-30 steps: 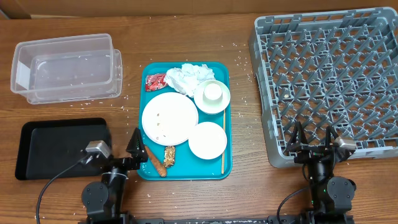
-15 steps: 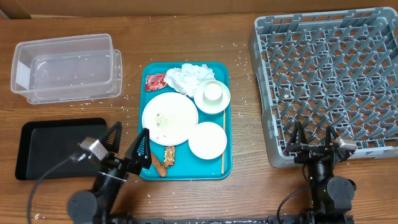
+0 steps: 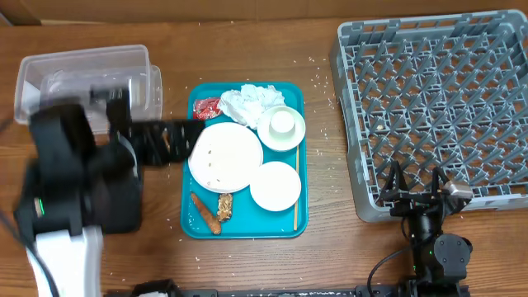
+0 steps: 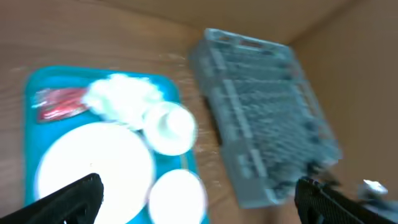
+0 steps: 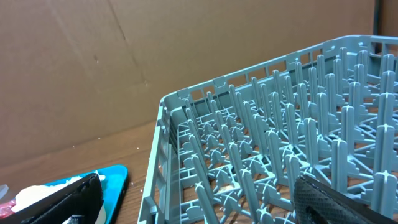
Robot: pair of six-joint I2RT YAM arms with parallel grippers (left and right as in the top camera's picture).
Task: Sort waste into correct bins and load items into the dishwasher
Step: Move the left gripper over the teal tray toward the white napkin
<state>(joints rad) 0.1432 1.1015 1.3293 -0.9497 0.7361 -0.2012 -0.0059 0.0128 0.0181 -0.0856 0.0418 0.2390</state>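
Both tools spread open: left tool (image 4: 198, 186) near large plate (image 4: 93, 167); right tool (image 5: 196, 198) at grey rack (image 5: 163, 124) near edge.

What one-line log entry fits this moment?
left gripper open, at left edge of tray | right gripper open, at rack | plate, napkin on tray

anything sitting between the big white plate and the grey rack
Yes: a bowl holding the cup and an empty bowl lie on the teal tray between the plate and the rack. Past the tray, only tabletop shows.
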